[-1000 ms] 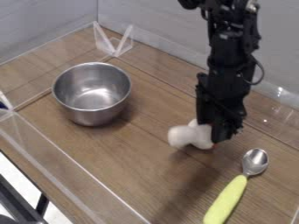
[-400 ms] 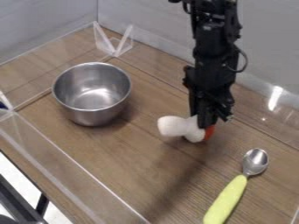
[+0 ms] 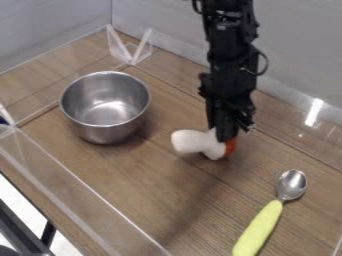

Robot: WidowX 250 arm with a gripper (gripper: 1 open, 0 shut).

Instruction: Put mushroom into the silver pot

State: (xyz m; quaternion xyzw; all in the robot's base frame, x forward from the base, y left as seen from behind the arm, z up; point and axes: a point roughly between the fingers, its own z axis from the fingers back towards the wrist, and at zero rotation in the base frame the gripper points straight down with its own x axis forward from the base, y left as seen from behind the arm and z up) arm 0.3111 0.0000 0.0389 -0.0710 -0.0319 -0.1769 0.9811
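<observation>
So rn the gripper [image 3: 225, 138] is pointing straight down and it's clamped shut on the mushroom [image 3: 201, 146], afaict right at the cap end. You can see a bit of the reddish-orange cap poking out by the fingertips, while the fat cream stem sticks out sideways to the left. The mushroom looks like it's lying on its side on the wooden worktop [image 3: 160, 190], or barely off it, tbh can't tell which from this angle.

The silver pot [image 3: 104, 104] is off to the left of the mushroom, a bit further back, empty, and well apart from the arm. Nothing sits between them, just bare wood. There's also a spoon [image 3: 273, 218] with a yellow-green handle in the front right corner, not in the way at all.

Step-wise I'd say the grab is basically done and the carry has just started, so maybe a third of the way through the job.

Next move imo: lift straight up first so the stem clears the pot's rolled rim, then keep swinging left and back over the middle of the pot, then let go. Only worry is the grip being at one end, so the stem could droop or twist when it goes up. Slow lift prob best.
</observation>
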